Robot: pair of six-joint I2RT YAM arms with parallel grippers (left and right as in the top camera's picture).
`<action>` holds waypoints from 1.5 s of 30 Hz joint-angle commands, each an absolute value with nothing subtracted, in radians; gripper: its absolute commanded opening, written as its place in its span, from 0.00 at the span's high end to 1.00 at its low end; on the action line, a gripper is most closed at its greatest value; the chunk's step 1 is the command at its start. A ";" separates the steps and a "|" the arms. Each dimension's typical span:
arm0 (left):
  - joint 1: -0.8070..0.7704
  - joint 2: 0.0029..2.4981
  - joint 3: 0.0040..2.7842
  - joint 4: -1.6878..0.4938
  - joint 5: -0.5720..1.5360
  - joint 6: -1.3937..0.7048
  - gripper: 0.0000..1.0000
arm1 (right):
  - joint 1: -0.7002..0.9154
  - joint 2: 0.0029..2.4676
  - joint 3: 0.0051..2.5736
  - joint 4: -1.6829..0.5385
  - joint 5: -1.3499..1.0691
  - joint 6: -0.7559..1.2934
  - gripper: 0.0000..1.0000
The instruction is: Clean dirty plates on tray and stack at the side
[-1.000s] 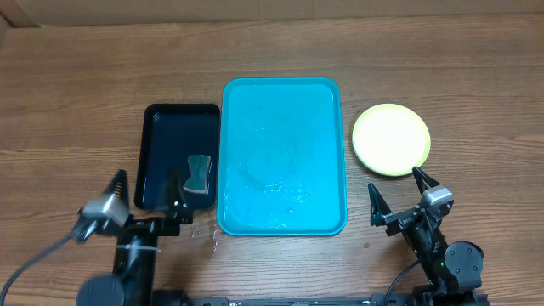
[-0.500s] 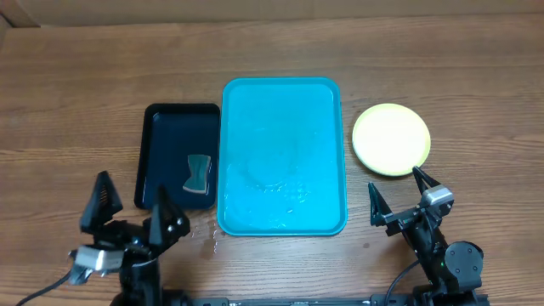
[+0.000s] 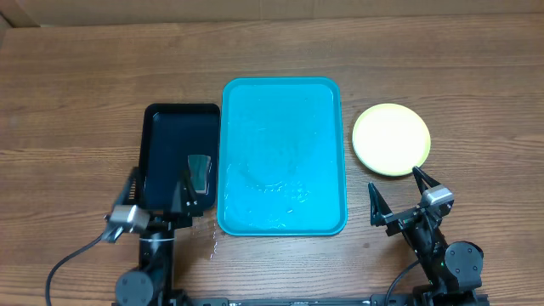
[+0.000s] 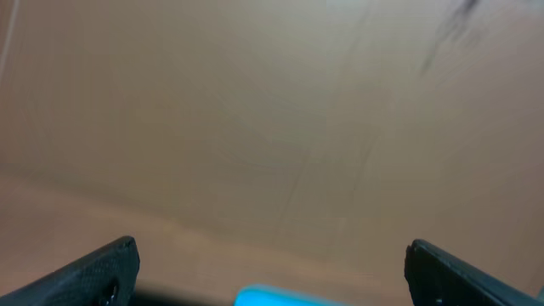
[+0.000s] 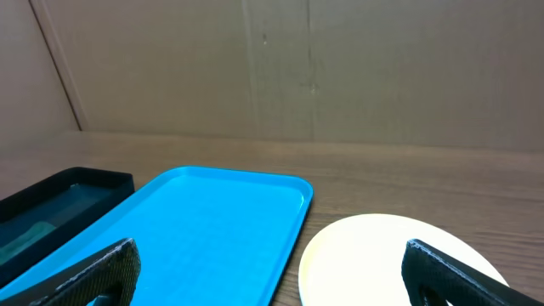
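The turquoise tray (image 3: 283,119) lies in the middle of the table and holds only wet streaks on its near half. In the right wrist view the tray (image 5: 195,229) fills the lower left. A plate (image 3: 391,139) with a pale centre and yellow-green rim rests on the wood to the tray's right; I cannot tell whether others lie under it. That plate (image 5: 382,263) sits just ahead of my right gripper (image 5: 272,268), which is open and empty. My left gripper (image 3: 157,192) stands open and empty at the near end of the black tray. The left wrist view is blurred and shows a sliver of the tray (image 4: 280,297).
A smaller black tray (image 3: 174,140) lies against the turquoise tray's left side, with a grey sponge (image 3: 201,172) in its near right corner. My right gripper (image 3: 399,194) hovers near the table's front edge, below the plate. A cardboard wall (image 5: 306,59) stands behind the table.
My left arm has swung from the lower left toward the black tray's near end, its fingers now pointing away from me. The right arm, plate and trays have not moved.
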State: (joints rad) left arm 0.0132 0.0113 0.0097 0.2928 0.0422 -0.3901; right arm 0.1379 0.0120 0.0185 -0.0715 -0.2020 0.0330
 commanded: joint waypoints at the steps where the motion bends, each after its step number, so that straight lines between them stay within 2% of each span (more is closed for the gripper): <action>1: 0.034 0.003 0.005 0.150 0.041 -0.331 0.00 | 0.134 0.003 0.008 -0.066 -0.192 0.029 0.00; 5: 0.041 0.003 0.005 -0.076 0.041 -0.189 0.00 | 0.134 0.003 0.008 -0.066 -0.192 0.029 0.00; 13: 0.041 0.003 0.005 -0.076 0.041 0.003 0.00 | 0.134 0.003 0.008 -0.066 -0.191 0.029 0.00; 45: 0.040 0.004 0.005 -0.075 0.042 0.004 0.00 | 0.134 0.003 0.008 -0.066 -0.191 0.029 0.00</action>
State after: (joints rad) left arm 0.0349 0.0120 0.0082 -0.0750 0.0414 -0.0216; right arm 0.1379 0.0120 0.0185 -0.0708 -0.2020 0.0322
